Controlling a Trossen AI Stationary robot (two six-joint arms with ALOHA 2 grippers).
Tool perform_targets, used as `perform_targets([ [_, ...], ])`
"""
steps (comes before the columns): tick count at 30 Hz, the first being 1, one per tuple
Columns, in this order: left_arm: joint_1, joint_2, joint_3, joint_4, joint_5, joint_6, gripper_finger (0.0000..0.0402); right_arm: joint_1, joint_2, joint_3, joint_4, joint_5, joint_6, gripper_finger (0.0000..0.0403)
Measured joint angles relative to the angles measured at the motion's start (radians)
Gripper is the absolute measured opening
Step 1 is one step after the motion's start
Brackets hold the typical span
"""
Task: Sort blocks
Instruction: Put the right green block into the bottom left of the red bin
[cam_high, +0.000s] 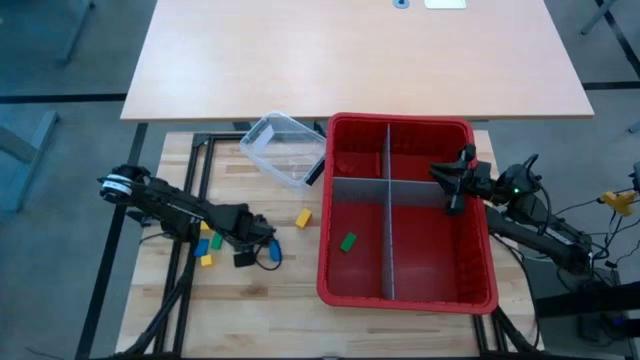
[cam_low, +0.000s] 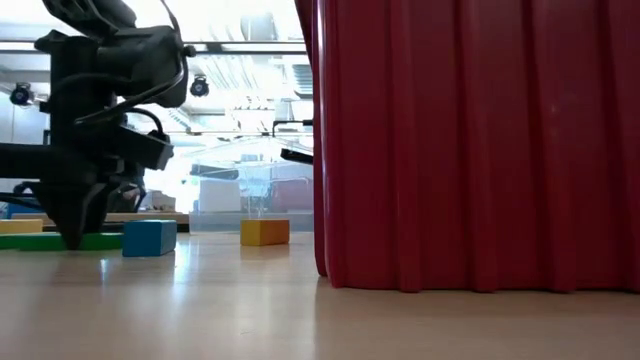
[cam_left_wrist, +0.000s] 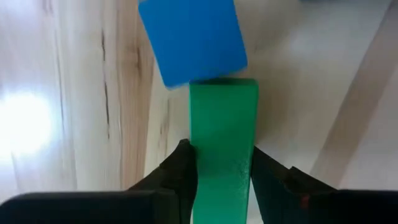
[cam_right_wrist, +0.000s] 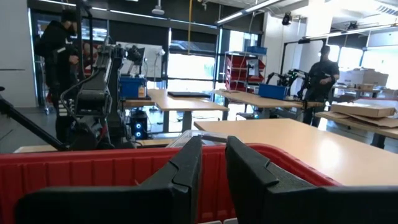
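We see the left gripper (cam_left_wrist: 221, 171) pinching a green bar (cam_left_wrist: 222, 134) at table 8 o'clock; a blue cube (cam_left_wrist: 191, 38) touches its far end. Risk: lifting drags the cube. Right gripper (cam_right_wrist: 213, 163), fingers nearly together, empty, hovers over the red bin (cam_high: 405, 296).

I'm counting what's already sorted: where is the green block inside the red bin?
In the high view, the green block lies alone in the red bin's near-left compartment, beside the grey divider.

A green bar block (cam_left_wrist: 222, 143) lies flat on the wood, a blue cube (cam_left_wrist: 191, 38) touching its 12 o'clock end; another green block (cam_high: 348, 242) rests inside the red bin (cam_high: 330, 290); a yellow cube (cam_high: 303, 217) sits at the bin's 9 o'clock.
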Motion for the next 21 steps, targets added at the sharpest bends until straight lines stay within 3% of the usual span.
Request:
perform_targets([
  [14, -0.027, -0.103, 0.060, 0.047, -0.033, -0.115, 0.0095, 0.000, 0.000, 0.000, 0.000, 0.000, 0.010, 0.0063],
  [21, -0.076, -0.246, 0.077, 0.043, -0.167, -0.159, 0.0095, 0.000, 0.000, 0.000, 0.000, 0.000, 0.011, 0.0051],
])
